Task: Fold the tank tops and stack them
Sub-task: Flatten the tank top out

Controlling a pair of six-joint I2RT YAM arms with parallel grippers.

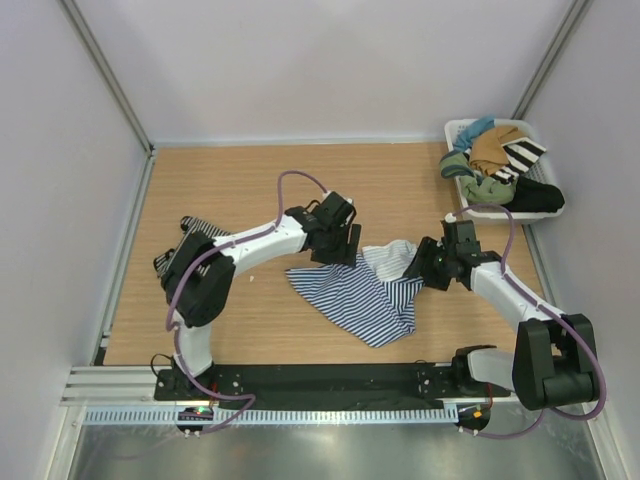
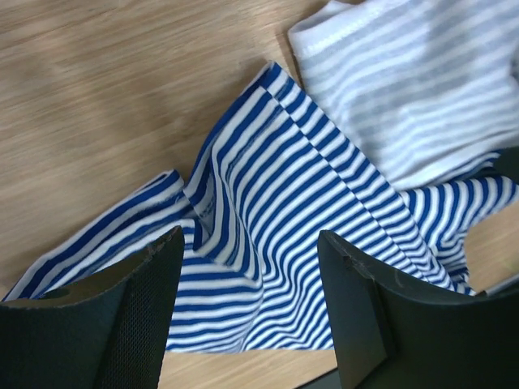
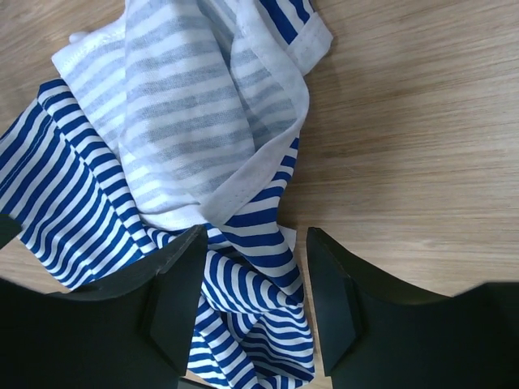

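Note:
The blue-and-white striped tank top [image 1: 365, 295] lies crumpled on the wooden table at the centre, its upper right part turned over to the pale inner side [image 3: 186, 105]. My left gripper [image 1: 336, 247] is open just above its upper left edge, with blue stripes [image 2: 308, 186] showing between the fingers. My right gripper [image 1: 421, 263] is open at the top's right end, its fingers [image 3: 174, 292] on either side of a twisted fold [image 3: 259, 284]. The fine black-and-white top [image 1: 199, 226] lies at the far left, mostly hidden behind the left arm.
A white basket [image 1: 456, 128] at the back right corner holds tan, green, teal and black clothes and a bold black-and-white striped cloth [image 1: 523, 154]. Walls close the table on the left, back and right. Bare wood [image 1: 240, 180] shows behind the left arm.

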